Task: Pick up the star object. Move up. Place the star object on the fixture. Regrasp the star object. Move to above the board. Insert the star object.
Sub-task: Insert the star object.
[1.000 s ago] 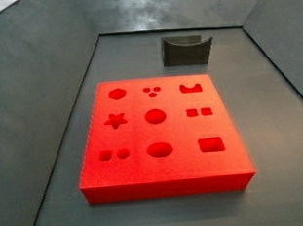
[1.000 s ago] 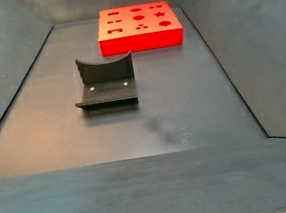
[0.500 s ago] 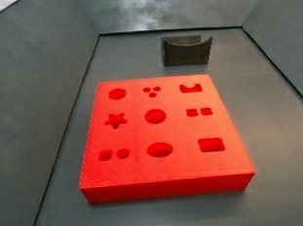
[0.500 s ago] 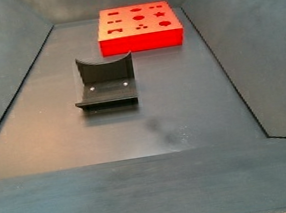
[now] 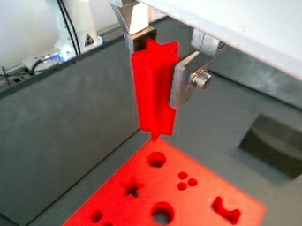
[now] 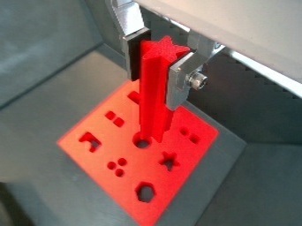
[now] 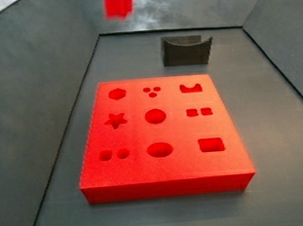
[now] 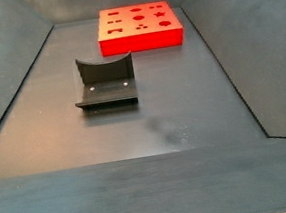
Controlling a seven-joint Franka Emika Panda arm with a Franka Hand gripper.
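In both wrist views my gripper [image 5: 160,66] [image 6: 156,71] is shut on the star object [image 5: 154,88] [image 6: 154,97]. It is a long red peg with a star-shaped end. It hangs upright between the silver fingers, high above the board [image 5: 118,207] [image 6: 199,152]. In a side view only the peg's lower end [image 7: 117,2] shows, at the picture's upper edge, above the floor behind the board [image 7: 136,135]; the gripper itself is out of that view. The board's star hole [image 7: 116,119] lies on its left side. The dark fixture [image 7: 185,50] [image 8: 104,82] stands bare, apart from the board [image 8: 140,40].
Grey sloping walls enclose the floor on all sides. In a wrist view the fixture [image 5: 277,141] shows beyond the board's corner. Other recessed holes, among them circles, squares and a hexagon, cover the board's top.
The red peg's lower end has come into a side view at its upper edge, where nothing showed before. Board and fixture have not moved.
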